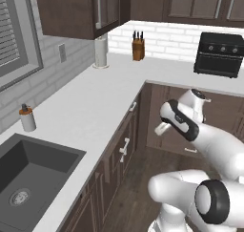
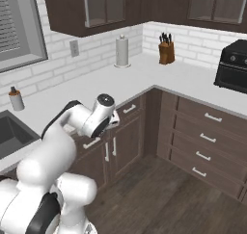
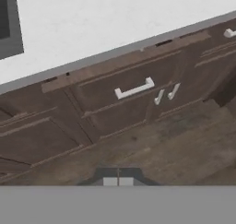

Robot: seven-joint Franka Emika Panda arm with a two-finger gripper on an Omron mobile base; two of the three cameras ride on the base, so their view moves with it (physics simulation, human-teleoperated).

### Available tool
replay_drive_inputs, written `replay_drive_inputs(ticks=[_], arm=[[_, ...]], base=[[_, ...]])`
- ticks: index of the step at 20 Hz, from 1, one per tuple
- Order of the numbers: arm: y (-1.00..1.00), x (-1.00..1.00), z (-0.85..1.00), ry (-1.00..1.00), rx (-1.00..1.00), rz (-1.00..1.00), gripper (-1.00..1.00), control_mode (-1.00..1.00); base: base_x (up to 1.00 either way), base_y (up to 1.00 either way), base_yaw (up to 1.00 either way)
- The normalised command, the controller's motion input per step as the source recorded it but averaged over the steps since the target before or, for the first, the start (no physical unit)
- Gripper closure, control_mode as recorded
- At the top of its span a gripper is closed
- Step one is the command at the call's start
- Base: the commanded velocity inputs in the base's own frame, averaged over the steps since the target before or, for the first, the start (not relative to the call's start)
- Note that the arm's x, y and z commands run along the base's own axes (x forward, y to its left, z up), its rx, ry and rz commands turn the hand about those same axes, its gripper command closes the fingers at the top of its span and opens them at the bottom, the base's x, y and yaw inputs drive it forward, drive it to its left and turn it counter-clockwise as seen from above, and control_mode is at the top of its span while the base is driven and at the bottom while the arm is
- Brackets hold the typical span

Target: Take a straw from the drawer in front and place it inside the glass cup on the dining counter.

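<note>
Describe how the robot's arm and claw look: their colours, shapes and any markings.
The arm is built of glossy white rounded segments with dark, almost black bands at the joints. The claw ends in two small dark fingertips with pale grey pads. No cables or markings show.

Corner kitchen: white bench (image 1: pixel 90 107) over dark brown cabinets (image 2: pixel 202 136), white brick wall (image 2: pixel 96 45), window (image 1: pixel 12 33) above a dark sink (image 1: pixel 28 174), wood plank floor (image 2: pixel 164 199), upper cabinets (image 1: pixel 78 9).
</note>
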Motion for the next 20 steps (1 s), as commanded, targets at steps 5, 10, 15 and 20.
replay_drive_inputs(ticks=[5, 10, 15, 20], arm=[[0.77, 0.30, 0.42, 0.27, -0.30, 0.07, 1.00, -1.00], [0.60, 0.12, 0.10, 0.10, -0.31, -0.02, 1.00, -1.00], [0.07, 0.01, -0.26, -0.10, -0.21, 0.00, 1.00, -1.00], [-0.07, 0.00, -0.51, -0.27, -0.03, 0.00, 1.00, -1.00]], base=[[0.00, 0.00, 0.00], [0.00, 0.00, 0.00], [0.00, 0.00, 0.00], [0.00, 0.00, 0.00]])
